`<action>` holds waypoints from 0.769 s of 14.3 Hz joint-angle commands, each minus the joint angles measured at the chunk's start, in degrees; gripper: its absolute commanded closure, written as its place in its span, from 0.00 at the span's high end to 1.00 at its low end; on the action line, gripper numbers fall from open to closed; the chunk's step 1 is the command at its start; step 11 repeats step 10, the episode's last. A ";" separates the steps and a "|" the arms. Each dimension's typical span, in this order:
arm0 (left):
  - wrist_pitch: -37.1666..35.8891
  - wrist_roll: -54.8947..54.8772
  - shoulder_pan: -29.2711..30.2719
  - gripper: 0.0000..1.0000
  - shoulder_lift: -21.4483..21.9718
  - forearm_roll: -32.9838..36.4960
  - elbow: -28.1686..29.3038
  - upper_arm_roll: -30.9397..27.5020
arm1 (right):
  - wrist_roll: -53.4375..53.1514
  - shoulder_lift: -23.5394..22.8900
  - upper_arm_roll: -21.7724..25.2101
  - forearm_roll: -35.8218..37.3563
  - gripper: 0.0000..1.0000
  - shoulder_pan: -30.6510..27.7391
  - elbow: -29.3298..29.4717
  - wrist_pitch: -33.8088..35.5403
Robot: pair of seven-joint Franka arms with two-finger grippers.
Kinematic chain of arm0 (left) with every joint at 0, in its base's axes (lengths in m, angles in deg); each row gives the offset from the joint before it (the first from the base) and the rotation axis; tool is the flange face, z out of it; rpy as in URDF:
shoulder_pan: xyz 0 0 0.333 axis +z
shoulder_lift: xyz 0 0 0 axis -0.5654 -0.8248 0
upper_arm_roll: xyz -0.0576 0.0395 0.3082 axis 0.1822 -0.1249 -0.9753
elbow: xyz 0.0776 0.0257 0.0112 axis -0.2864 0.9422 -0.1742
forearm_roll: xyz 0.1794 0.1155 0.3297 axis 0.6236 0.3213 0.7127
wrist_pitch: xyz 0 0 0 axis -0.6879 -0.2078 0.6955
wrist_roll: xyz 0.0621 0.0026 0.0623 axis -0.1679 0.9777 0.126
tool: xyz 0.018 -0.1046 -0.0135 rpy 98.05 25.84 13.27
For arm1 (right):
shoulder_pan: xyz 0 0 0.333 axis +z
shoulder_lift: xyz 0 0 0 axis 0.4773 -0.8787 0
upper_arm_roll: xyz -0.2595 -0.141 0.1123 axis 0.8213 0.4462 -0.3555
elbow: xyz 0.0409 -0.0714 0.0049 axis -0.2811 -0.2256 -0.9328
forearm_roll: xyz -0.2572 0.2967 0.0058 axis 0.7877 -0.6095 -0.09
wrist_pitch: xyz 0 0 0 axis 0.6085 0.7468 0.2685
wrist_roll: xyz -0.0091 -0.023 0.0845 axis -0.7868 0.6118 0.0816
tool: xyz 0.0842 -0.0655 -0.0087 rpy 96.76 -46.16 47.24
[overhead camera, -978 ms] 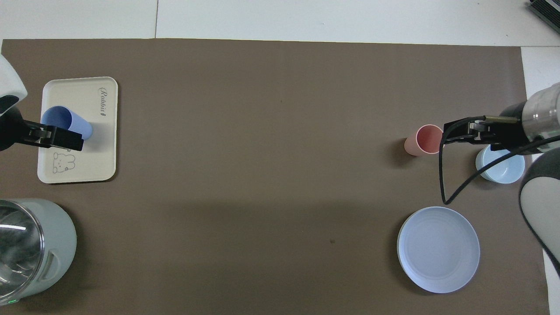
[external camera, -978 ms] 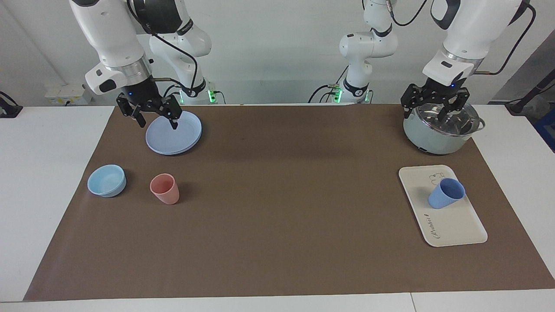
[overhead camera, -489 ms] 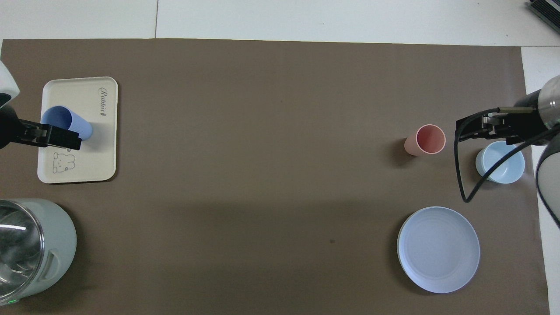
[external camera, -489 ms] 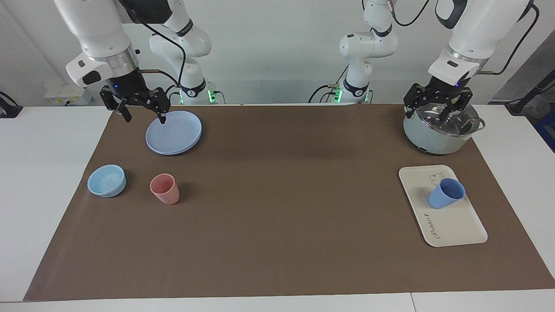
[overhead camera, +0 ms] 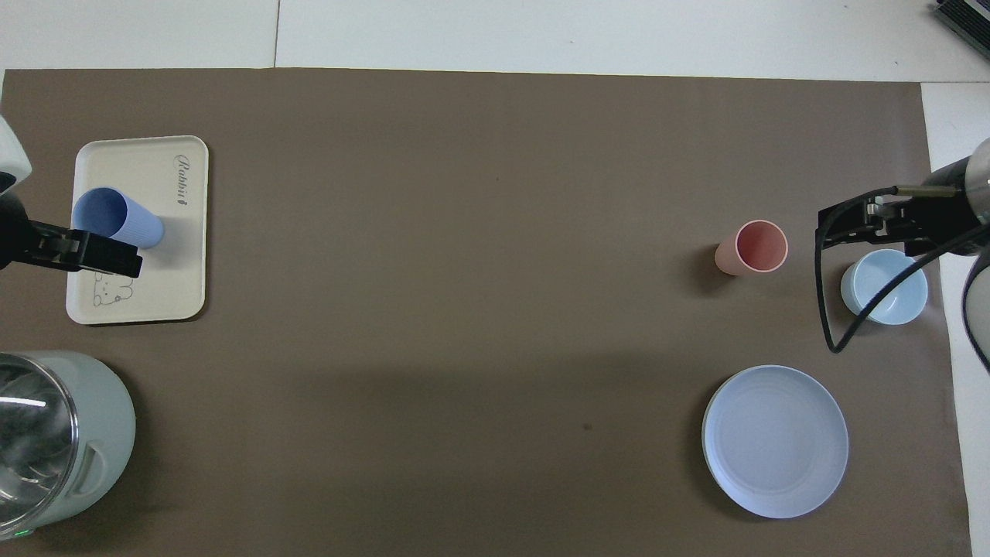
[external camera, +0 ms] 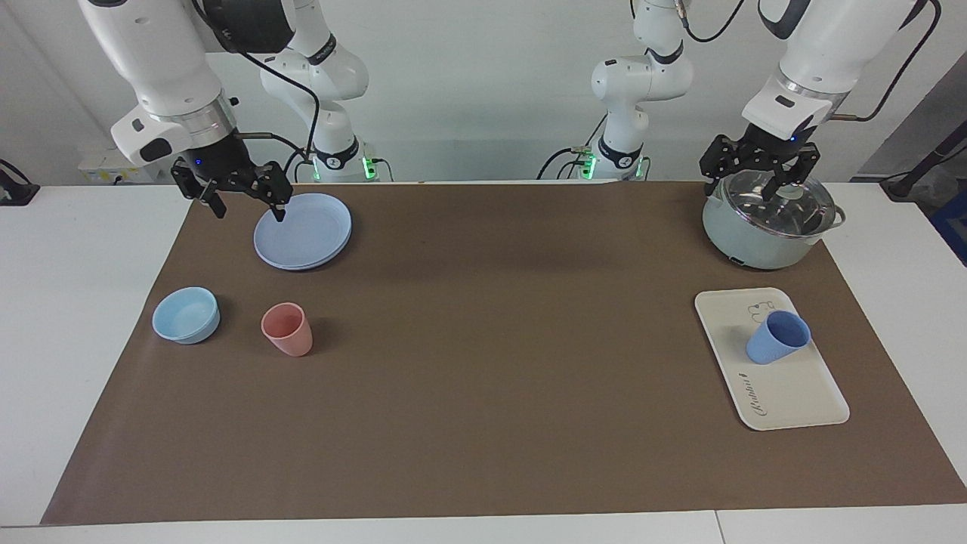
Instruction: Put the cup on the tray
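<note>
Both grippers I see open and empty, the left gripper [external camera: 759, 180] raised over the tray, the right gripper [external camera: 245, 198] up near the pink cup and the bowl, since the cup [external camera: 778, 338] already stands on the tray [external camera: 786, 393].

Both arms are pulling up and back toward their bases. The right pincer [external camera: 243, 205], which was hanging lower near the pink cup and the blue bowl [external camera: 304, 230] a second ago, is now rising and drifting toward the right arm's end of the surface. The left pincer [external camera: 758, 177] is lifting a little higher above the tray.
</note>
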 commanded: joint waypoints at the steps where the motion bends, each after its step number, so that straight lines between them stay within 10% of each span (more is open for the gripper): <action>1: -0.84 -0.84 0.32 1.00 0.41 -0.48 -0.09 -0.10 | 1.21 -0.01 -0.23 0.46 0.99 -0.71 0.32 0.81; 11: -0.58 -0.84 0.41 1.00 0.85 -0.48 0.79 -0.10 | 1.21 -0.01 -0.23 0.46 1.00 -1.32 0.32 0.72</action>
